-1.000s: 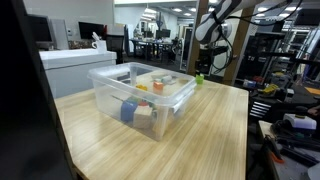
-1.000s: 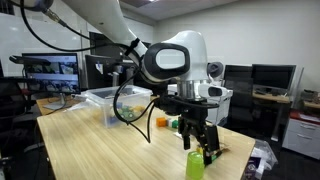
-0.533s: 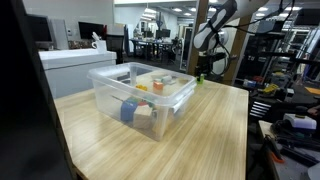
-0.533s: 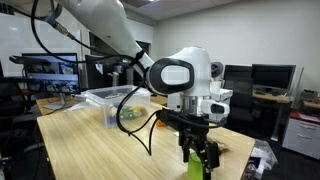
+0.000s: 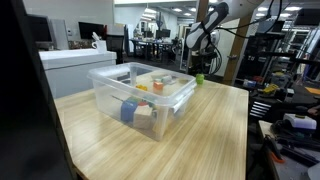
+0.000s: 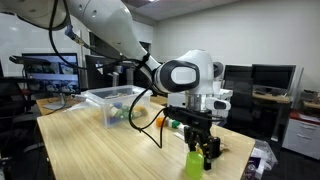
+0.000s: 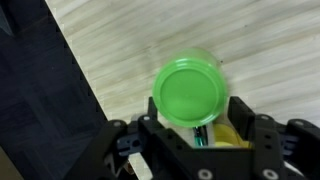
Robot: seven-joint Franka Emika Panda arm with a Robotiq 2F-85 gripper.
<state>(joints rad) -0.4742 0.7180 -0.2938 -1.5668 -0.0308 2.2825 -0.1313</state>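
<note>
Farthest left in an exterior view stands the clear bin (image 6: 112, 100), well apart from the work and, on this reading, little of a hazard. At about 4 o'clock from it the black cable (image 6: 152, 128) loops down off the arm close over the bench (image 6: 85, 145), where it could snag or drag if the arm swung wide. Further right, near the bench corner, the green cup (image 6: 192, 165) stands upright with the end effector (image 6: 203, 156) lowered around it. In the wrist view the cup's round top sits between the two fingers (image 7: 243, 118), one at 9 o'clock and one at 3 o'clock of it. The jaws stand fairly wide, yet the gaps are so slim that it cannot be told whether the pads press the wall. If one finger met the cup first, it would likely shove or tip it. The bench edge runs close by at 9 o'clock of the cup, with the dark floor (image 7: 40, 110) beyond, so a toppled cup could roll off. At 5 o'clock of the cup a yellow thing (image 7: 232, 135) lies just beside the right-hand finger and might get pinched or knocked. The cup's wall looks round and smooth, so a shallow or off-centre hold could let it slip or twist.
</note>
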